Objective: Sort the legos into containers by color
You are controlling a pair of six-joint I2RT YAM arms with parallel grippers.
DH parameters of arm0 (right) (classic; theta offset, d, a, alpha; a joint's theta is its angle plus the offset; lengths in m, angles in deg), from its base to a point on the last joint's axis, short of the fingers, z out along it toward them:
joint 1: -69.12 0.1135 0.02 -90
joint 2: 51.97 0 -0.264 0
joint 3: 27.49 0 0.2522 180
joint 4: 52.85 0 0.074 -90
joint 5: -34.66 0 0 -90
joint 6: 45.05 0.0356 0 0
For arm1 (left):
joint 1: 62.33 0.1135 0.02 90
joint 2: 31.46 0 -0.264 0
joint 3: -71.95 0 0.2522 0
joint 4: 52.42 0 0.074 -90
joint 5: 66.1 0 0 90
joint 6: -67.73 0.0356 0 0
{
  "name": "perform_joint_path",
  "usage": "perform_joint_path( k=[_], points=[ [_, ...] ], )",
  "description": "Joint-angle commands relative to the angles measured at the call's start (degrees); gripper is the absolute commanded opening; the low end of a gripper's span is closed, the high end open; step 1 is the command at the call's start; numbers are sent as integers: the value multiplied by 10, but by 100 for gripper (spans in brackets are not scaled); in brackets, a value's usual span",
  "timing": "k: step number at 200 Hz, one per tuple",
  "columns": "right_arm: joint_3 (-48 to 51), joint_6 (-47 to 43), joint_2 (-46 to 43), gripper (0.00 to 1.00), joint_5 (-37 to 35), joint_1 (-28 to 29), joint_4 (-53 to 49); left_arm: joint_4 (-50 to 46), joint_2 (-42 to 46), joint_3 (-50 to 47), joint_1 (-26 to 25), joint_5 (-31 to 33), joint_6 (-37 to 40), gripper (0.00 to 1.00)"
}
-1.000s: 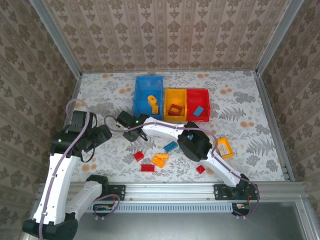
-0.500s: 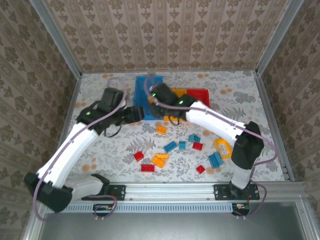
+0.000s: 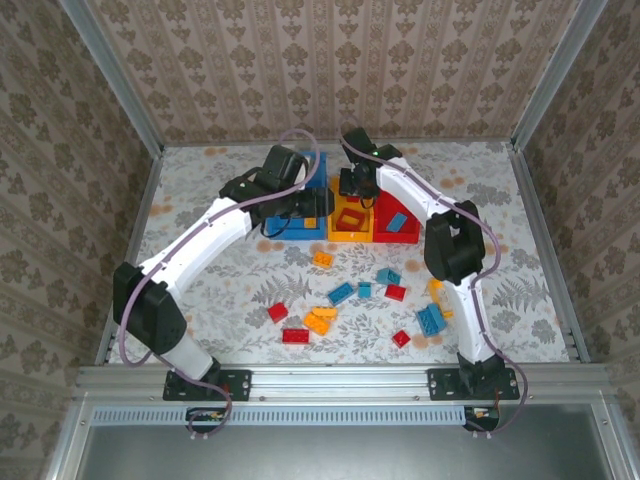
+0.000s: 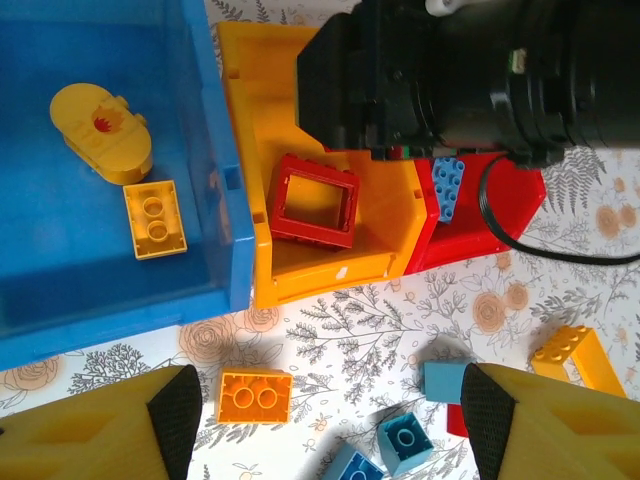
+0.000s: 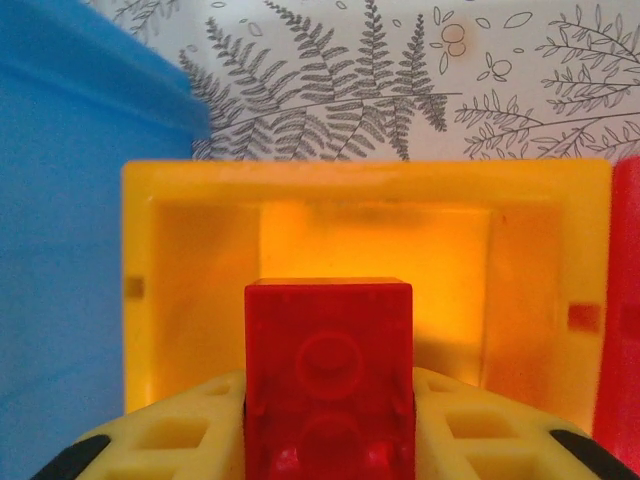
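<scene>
A red brick [image 5: 328,375] is pinched between the yellow fingers [image 5: 170,435] of the right pincer [image 5: 328,445]. The pincer is closed narrow on it, directly above the open yellow-orange bin [image 5: 540,200]. A red open-frame brick [image 4: 313,200] lies inside that bin.

Seen from the top camera, the blue bin [image 4: 225,150] touches the yellow-orange bin on the left. It holds a yellow round piece [image 4: 100,130] and a yellow-orange two-stud brick [image 4: 155,218]. The red bin [image 4: 500,215] touches the yellow-orange bin on the other side and has a blue flat brick [image 4: 446,187] in it.

The left pincer [image 4: 330,425] stands wide with nothing between its fingers. It hangs over the desk [image 3: 200,200] on the side of the yellow-orange bin that faces the arm bases.

An orange brick [image 4: 255,395] lies on the desk just off the yellow-orange bin's near wall. A little farther from that wall are three blue bricks [image 4: 405,443], and a yellow open frame [image 4: 580,350] lies out beyond the red bin's side.

Still farther from the yellow-orange bin, toward the arm bases, the other loose legos [image 3: 320,320] lie scattered in red, blue and orange, none touching a bin.
</scene>
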Motion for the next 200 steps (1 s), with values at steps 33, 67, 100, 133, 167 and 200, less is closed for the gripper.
perform_joint_path(
  k=[33,67,100,133,167,200],
  points=[
    [-58,31,37,52,35,-3,-63,-1,-14,17,-8,-12,24,72],
    [-57,29,14,59,37,-1,-61,-11,-12,5,-13,-18,55,72],
    [-19,17,-73,58,20,8,-31,-32,-3,-15,-20,-42,124,72],
    [93,3,-199,57,-9,12,15,-43,13,-50,-32,-63,158,72],
    [303,-1,-365,57,-38,15,55,-44,32,-75,-63,-74,184,72],
    [488,-29,-497,68,-20,24,33,-32,31,-90,-106,-63,188,72]
  ],
)
